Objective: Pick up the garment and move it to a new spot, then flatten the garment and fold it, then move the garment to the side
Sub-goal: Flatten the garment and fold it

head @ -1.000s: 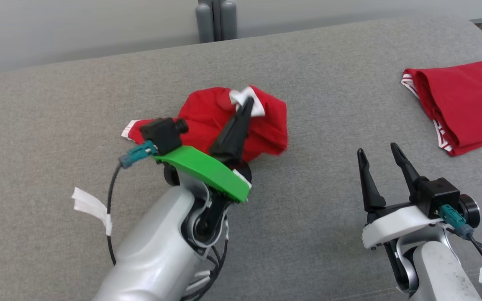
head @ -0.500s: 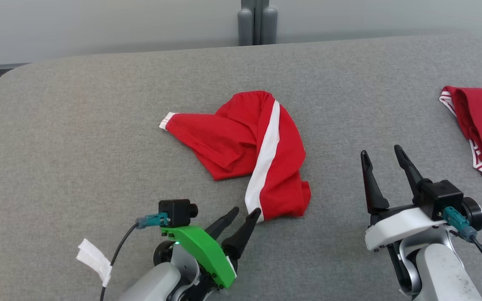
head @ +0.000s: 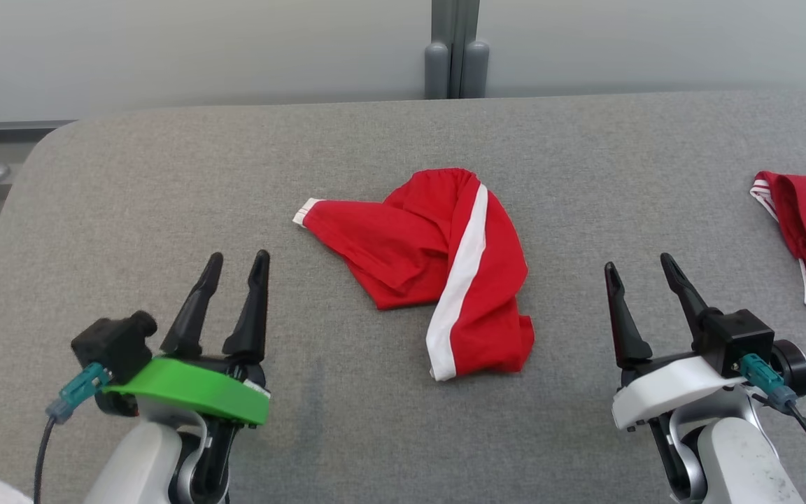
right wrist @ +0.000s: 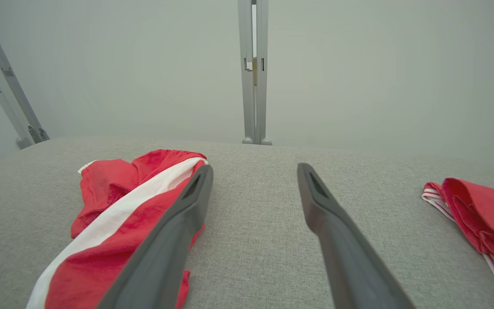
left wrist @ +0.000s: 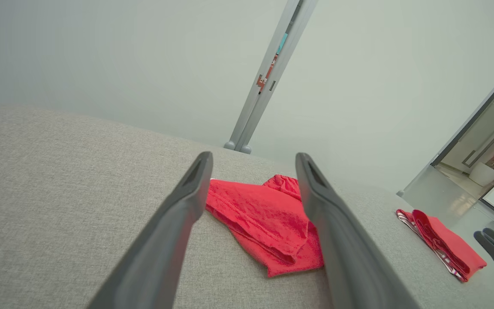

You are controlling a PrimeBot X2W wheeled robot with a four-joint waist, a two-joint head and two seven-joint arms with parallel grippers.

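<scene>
Left gripper [head: 238, 255] open, empty, pointing forward near crumpled garment [head: 438, 273]; right gripper [head: 637, 262] likewise (neither touching it).

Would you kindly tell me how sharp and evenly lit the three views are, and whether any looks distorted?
Head view: sharp throughout, soft even light, faint shadow under the garment, no glare. Left wrist view: left fingers blurred up close, garment a little grainy. Right wrist view: right fingers soft-edged, the post at its left edge leans, likely wide-angle distortion.
</scene>
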